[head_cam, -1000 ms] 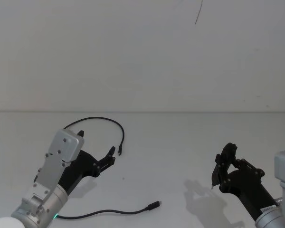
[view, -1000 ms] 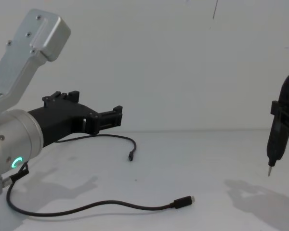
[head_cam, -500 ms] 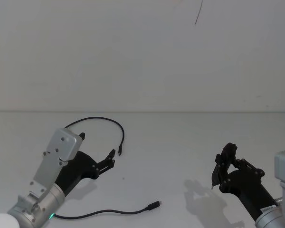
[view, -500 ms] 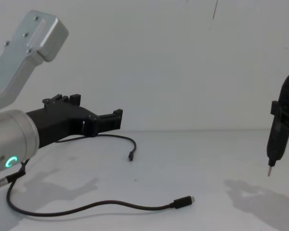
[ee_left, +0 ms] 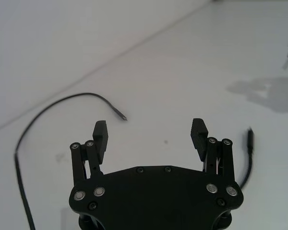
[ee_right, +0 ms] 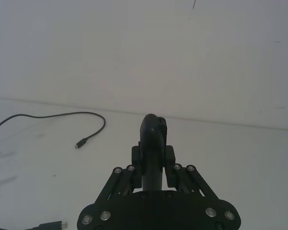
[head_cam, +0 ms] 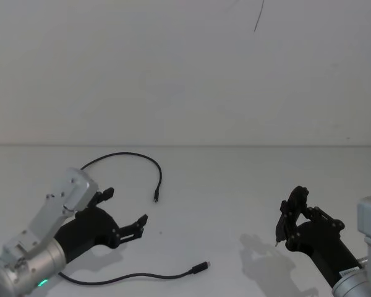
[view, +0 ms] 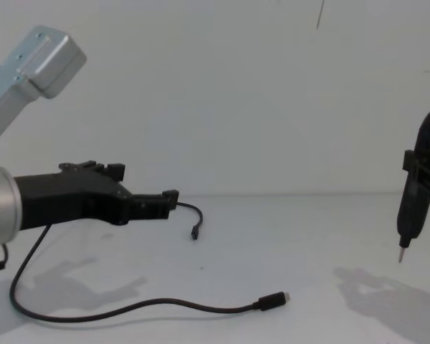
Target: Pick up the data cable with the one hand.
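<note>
Currently, in the head view, your left end effector (head_cam: 123, 207) sits at about 7 o'clock on the counter (head_cam: 235, 179), fingers spread wide and holding nothing. The data cable (head_cam: 120, 153) lies flat on the counter around it. One arc passes at its 12 o'clock and ends in a plug at its 1 o'clock, near the far fingertip but apart from it. The other run goes under the arm and ends in a plug at its 4 o'clock. Your right end effector (head_cam: 289, 216) is well apart at 4 o'clock on the counter, fingers closed on a dark tool, the tool's thin pointed tip aimed down. In the left wrist view the spread fingers (ee_left: 100, 129) have counter between them, with one plug lying just beyond them. In the right wrist view the right fingers are drawn in tight against a dark middle piece, and the cable's arc (ee_right: 93, 114) lies far off. In the chest view the left end effector (view: 143, 185) hangs above the counter, clear of the data cable (view: 165, 304), and the right end effector (view: 416, 201) hangs at 3 o'clock, the tool's tip off the surface.
</note>
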`<state>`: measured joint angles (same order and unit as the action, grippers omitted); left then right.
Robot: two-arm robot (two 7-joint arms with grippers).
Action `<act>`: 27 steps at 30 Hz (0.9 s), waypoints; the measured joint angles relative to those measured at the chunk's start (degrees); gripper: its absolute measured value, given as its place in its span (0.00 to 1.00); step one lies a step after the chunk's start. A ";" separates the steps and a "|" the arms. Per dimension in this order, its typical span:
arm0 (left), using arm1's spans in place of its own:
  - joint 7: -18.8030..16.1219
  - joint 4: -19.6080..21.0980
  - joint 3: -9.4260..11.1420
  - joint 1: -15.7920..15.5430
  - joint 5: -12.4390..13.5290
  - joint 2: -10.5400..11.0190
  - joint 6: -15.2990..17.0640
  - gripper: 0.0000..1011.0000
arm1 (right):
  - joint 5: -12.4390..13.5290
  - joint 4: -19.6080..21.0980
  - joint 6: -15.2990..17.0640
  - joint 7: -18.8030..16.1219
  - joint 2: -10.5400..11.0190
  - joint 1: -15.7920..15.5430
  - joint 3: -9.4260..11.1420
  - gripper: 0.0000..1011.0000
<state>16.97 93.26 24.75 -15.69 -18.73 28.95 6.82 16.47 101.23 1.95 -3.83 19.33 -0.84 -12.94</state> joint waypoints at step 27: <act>29.62 -8.78 6.48 -11.91 -3.79 8.34 2.47 0.99 | 0.00 0.00 0.00 0.00 0.00 0.00 0.00 0.26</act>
<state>46.58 84.48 31.23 -27.60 -22.52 37.28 9.30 16.47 101.23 1.95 -3.83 19.34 -0.84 -12.94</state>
